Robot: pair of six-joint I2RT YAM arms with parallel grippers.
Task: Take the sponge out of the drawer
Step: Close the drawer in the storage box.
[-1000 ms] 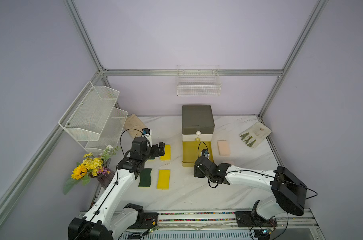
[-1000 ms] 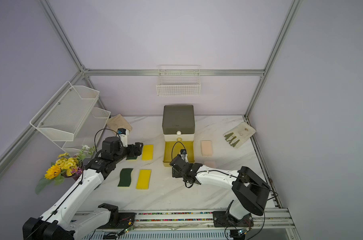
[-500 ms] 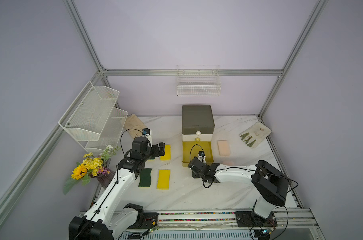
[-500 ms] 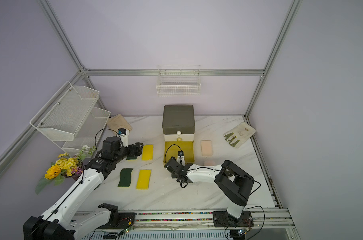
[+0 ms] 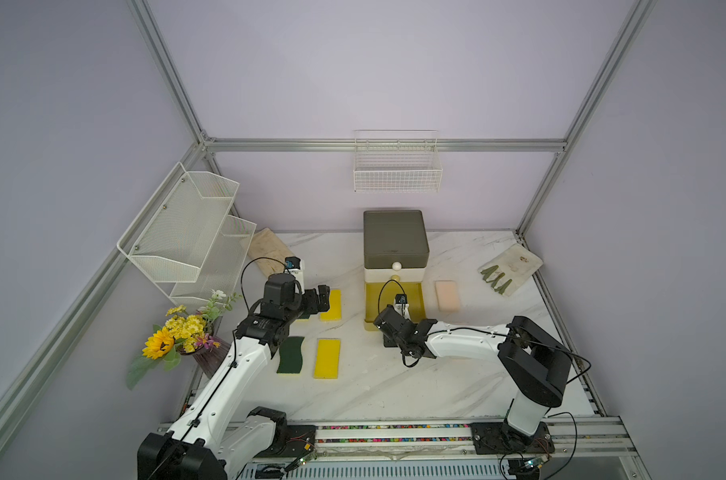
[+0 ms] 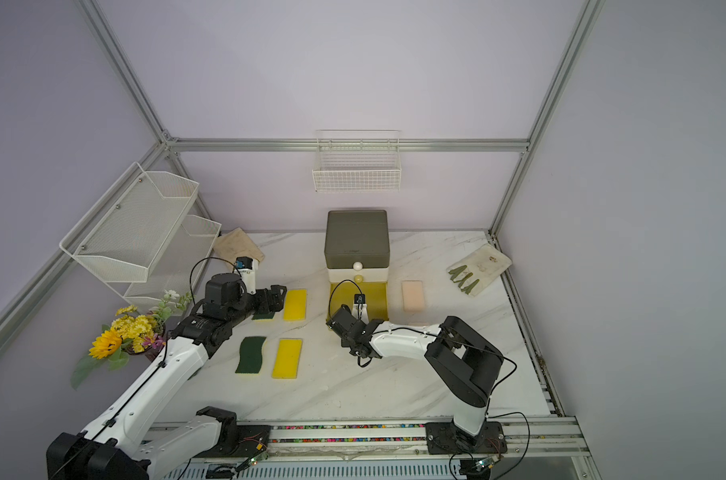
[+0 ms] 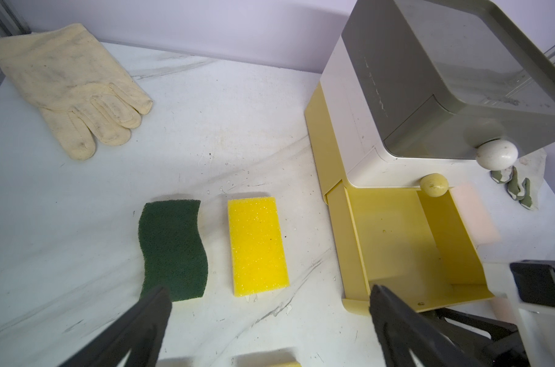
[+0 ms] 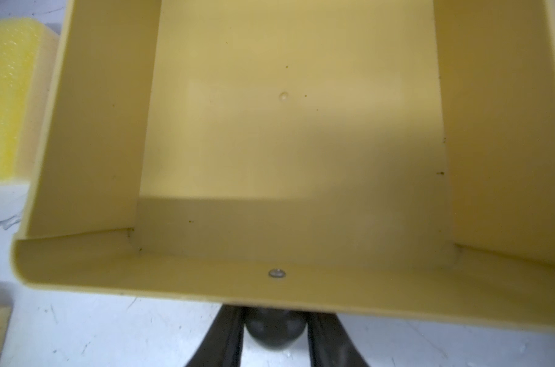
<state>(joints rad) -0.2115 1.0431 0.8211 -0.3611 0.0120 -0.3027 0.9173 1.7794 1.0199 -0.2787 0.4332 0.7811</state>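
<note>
The yellow bottom drawer [image 5: 371, 307] [image 6: 337, 305] of the cabinet stands pulled out, and its inside [image 8: 285, 133] holds nothing. My right gripper [image 8: 274, 314] [image 5: 390, 328] is at the drawer front, shut on the dark knob [image 8: 273, 333] below the front wall. Several sponges lie on the table. A wavy green sponge [image 7: 172, 248] and a yellow sponge [image 7: 257, 244] lie left of the drawer. Another green sponge [image 5: 290, 355] and another yellow sponge [image 5: 327, 358] lie nearer the front. A pink sponge [image 5: 447, 296] lies to the drawer's right. Over the far pair my left gripper [image 7: 266, 290] [image 5: 323, 297] hovers open, holding nothing.
The grey-topped cabinet [image 5: 395, 239] has two closed drawers with round knobs [image 7: 497, 154]. A cream glove [image 7: 69, 85] lies at the back left and a cloth with green pieces [image 5: 510, 270] at the back right. Flowers [image 5: 178, 336] and wire shelves [image 5: 186, 232] stand on the left.
The right arm has swung left to the drawer front and its jaws have closed around the knob. The left arm has not moved.
</note>
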